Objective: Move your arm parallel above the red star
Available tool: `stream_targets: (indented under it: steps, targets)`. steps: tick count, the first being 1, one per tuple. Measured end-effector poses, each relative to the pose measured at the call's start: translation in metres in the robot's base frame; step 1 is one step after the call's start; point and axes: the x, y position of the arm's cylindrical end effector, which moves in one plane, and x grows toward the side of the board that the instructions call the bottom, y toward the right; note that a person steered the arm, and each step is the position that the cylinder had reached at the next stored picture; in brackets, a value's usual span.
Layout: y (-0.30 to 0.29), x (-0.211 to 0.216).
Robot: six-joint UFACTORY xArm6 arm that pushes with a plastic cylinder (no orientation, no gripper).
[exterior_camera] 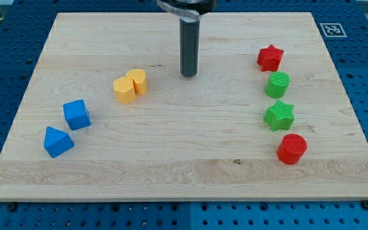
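Observation:
The red star [269, 57] lies on the wooden board [184, 160] near the view's upper right. My tip [188, 75] stands on the board at the view's upper middle, well to the left of the red star and slightly below its level. It touches no block. The two yellow blocks [130, 86] lie to the tip's left.
Below the red star, in a column down the right side, lie a green cylinder [277, 84], a green star [279, 115] and a red cylinder [292, 149]. A blue cube [76, 115] and a blue wedge-like block [58, 142] lie at the left. A marker tag [331, 29] sits beyond the board's upper right corner.

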Motion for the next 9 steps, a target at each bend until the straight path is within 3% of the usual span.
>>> stream_targets:
  steps: [2,5,7,9]
  targets:
    - [0.001,-0.058]
    - [0.099,-0.093]
    - [0.107,-0.125]
    - [0.174,-0.142]
